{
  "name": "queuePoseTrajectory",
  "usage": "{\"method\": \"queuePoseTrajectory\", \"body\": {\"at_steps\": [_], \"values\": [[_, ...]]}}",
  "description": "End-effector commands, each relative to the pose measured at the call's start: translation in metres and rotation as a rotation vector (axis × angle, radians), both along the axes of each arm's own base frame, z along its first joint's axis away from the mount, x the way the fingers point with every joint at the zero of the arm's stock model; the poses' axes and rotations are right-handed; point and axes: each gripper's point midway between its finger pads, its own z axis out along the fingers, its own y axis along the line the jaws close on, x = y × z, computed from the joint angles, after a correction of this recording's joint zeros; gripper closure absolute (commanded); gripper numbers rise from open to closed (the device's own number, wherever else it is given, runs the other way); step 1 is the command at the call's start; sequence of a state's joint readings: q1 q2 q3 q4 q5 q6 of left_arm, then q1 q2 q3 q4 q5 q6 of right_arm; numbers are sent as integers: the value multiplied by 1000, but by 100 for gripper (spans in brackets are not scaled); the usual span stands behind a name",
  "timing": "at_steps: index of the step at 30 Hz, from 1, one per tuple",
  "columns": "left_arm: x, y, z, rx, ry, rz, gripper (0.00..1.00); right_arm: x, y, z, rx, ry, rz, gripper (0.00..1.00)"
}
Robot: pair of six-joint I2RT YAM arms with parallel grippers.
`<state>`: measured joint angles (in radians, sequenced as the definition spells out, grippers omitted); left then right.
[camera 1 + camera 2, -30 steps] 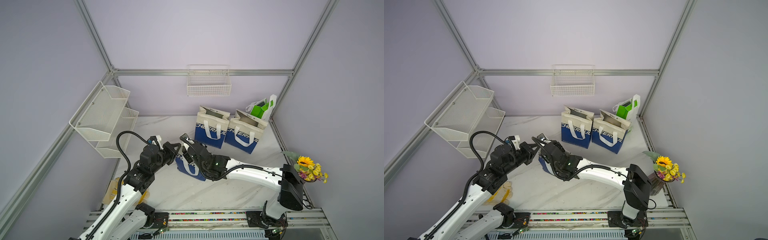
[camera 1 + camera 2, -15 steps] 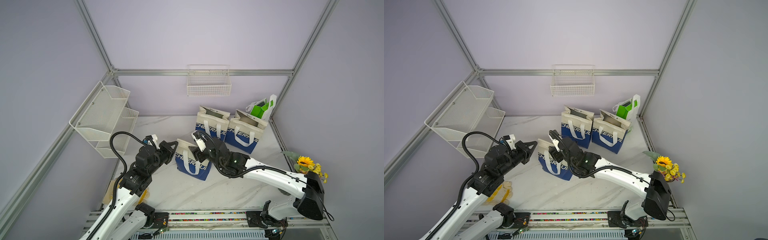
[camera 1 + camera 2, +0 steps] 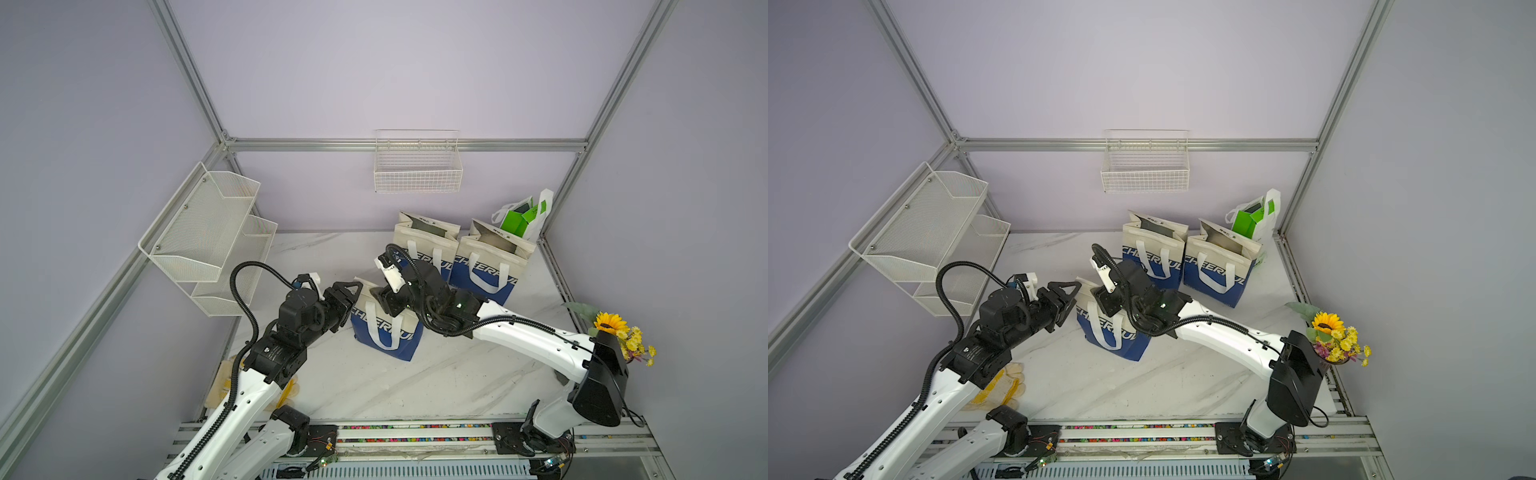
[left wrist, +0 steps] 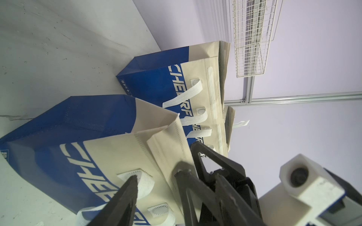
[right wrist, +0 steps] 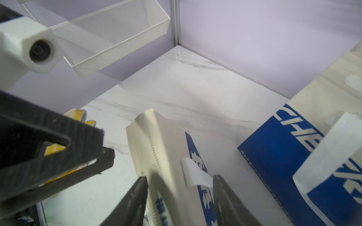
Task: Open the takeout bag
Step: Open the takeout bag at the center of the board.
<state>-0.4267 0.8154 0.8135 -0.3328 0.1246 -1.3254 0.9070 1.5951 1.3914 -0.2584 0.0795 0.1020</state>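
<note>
From where I stand, the takeout bag (image 3: 386, 332) (image 3: 1108, 332), a blue and cream fabric bag with white strap handles, is upright on the white marbled tabletop (image 3: 374, 390). It sits a little left of the middle, nearer than the two matching bags (image 3: 428, 245) at the far side. Its cream top edges lie close together.

The left gripper (image 3: 353, 299) (image 4: 155, 175) is at the bag's upper left corner with its jaws well apart. In its wrist view one fingertip (image 4: 133, 181) lies over a sewn handle patch on the bag's face, but I cannot tell whether it touches.

The right gripper (image 3: 380, 297) (image 5: 179, 180) reaches in from the right, over the top of the bag. Its jaws stand on either side of the folded cream top (image 5: 162, 146). I cannot tell whether they squeeze it or only straddle it.

Beyond them, a green and white plastic bag (image 3: 523, 216) leans in the far right corner. A white wire basket (image 3: 417, 166) hangs on the far wall, and a white mesh tiered shelf (image 3: 208, 232) hangs on the left wall. A sunflower bouquet (image 3: 615, 332) is at the right edge, and yellow and white work gloves (image 3: 1000, 382) lie near the left arm's base.
</note>
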Motion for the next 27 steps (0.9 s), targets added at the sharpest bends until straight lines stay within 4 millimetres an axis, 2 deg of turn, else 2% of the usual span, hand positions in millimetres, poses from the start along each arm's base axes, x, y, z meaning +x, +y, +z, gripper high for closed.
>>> {"method": "queuePoseTrajectory", "body": {"at_steps": [1, 5, 9, 17, 22, 27], "values": [[6, -9, 13, -24, -82, -39, 38, -8, 7, -2, 84, 148, 88, 59], [15, -22, 23, -111, -165, -77, 44, -2, 1, -1, 143, 220, 109, 83], [25, -33, 25, -140, -204, -109, 48, -4, -1, 0, 221, 295, 168, 99], [40, -32, 8, -164, -218, -81, 49, 5, -8, -8, 339, 431, 224, 100], [48, -29, 12, -225, -282, -76, 55, 8, -10, -15, 352, 466, 234, 100], [53, -41, 22, -237, -319, -141, 59, 10, -11, -20, 354, 486, 237, 100]]}}
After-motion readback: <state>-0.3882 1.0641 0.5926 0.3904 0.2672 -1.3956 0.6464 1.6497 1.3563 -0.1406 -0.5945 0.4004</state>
